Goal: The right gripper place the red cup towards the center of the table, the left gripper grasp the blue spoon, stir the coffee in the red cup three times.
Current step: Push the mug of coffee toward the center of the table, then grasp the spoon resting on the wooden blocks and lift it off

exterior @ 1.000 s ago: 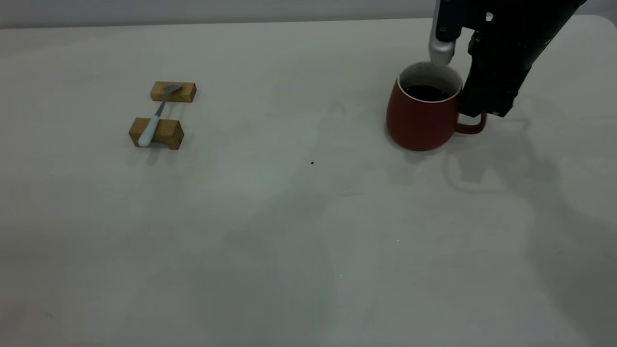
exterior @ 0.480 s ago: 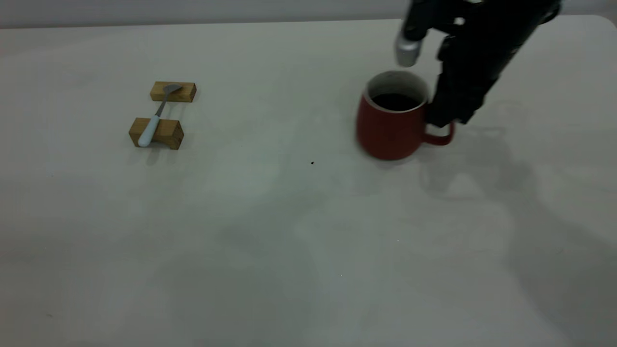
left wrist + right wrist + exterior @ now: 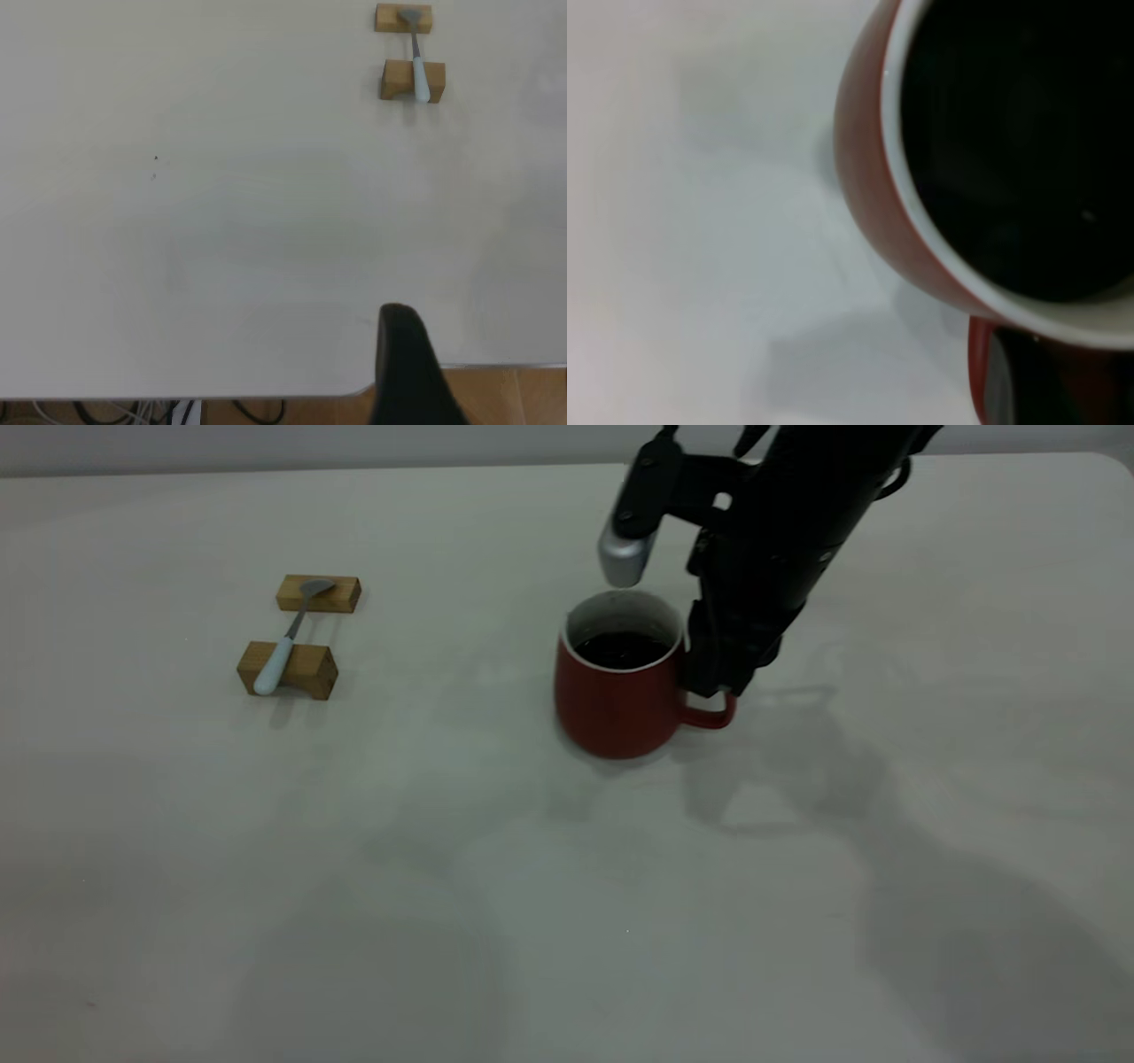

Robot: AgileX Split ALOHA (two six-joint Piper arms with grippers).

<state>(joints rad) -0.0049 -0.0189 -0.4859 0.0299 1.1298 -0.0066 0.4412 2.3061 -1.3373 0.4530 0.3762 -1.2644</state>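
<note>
Gripping the red cup [image 3: 620,695] by its handle, the right gripper [image 3: 722,677] is holding it near the table [image 3: 532,886] centre (coffee [image 3: 623,650] inside); the blue spoon [image 3: 275,664] is lying across wooden blocks [image 3: 306,669] far left.

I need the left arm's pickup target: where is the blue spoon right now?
In the exterior view, the blue spoon lies at the table's left side, bridging two wooden blocks, well left of the red cup.

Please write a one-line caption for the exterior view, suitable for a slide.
The right gripper holds the red cup of coffee by its handle; the blue spoon rests across two wooden blocks.
</note>
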